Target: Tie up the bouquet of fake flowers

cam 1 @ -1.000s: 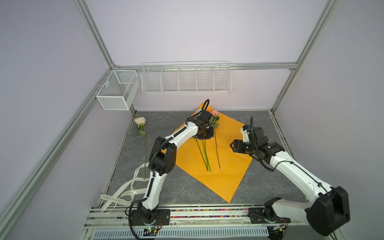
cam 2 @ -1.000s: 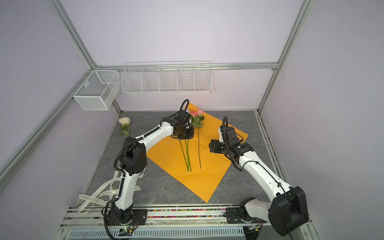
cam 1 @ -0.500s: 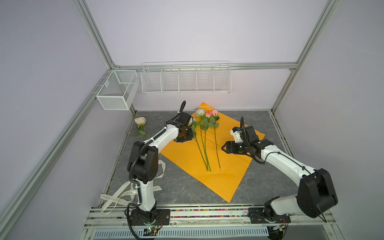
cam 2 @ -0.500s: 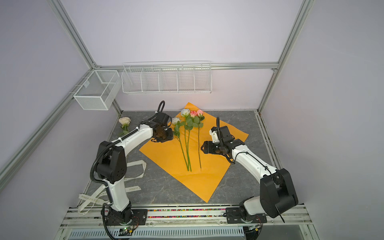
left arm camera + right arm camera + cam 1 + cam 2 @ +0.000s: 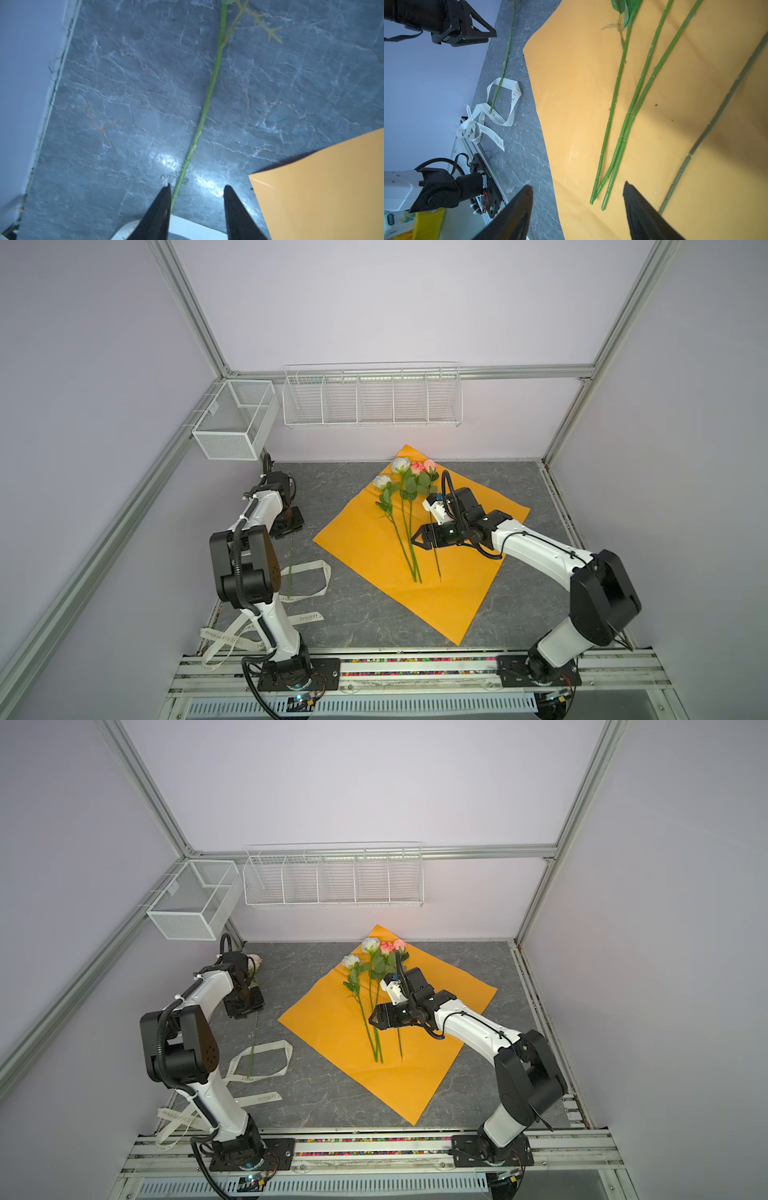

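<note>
The surface is left bare along its right edge; the middle is covered by orange paper and rose stems, the left edge by a lone stem and ribbon.

The gray marbled desk carries an orange paper sheet set cornerwise near its middle. Left of it, and apart from it, lies a single rose (stem end crossing a loop of the cream lettered ribbon). The ribbon trails toward the front left edge.
</note>
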### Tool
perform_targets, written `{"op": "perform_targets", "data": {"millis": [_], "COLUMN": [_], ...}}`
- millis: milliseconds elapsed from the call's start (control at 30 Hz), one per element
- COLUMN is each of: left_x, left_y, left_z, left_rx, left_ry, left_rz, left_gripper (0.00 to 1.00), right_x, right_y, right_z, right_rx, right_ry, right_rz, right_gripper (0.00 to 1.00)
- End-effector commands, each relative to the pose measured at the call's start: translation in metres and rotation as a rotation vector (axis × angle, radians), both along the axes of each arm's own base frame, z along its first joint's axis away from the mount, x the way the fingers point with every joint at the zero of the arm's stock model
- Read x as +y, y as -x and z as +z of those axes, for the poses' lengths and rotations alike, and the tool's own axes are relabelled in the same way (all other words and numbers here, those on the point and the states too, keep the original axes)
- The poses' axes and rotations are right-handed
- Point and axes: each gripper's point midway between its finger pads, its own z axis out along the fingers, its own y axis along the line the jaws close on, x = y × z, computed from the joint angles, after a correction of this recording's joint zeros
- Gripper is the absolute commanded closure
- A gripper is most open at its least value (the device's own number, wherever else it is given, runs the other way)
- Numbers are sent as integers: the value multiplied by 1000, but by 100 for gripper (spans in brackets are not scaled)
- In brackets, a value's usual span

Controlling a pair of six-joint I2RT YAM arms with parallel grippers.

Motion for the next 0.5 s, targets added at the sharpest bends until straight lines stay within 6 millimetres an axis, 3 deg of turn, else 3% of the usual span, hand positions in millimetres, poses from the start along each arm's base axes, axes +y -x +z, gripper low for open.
{"op": "perform_targets", "data": {"millis": [0,167,467], "left_x": [6,16,14], "left_y": [0,-12,-31], "left_z": [-13,-25,-42], "left_rx": [111,135,164], "left_ry": [-48,-37,62], "left_rz": [-99,-100,-150], "left_gripper": [59,60,62], "right_x": [17,29,36], "right_y": [-6,-12,-18], "right_z": [5,3,-8], "right_rx": [-4,3,33], "right_ry": [-25,-21,-1], "right_rz": [27,41,43], "right_gripper": [28,28,28]}}
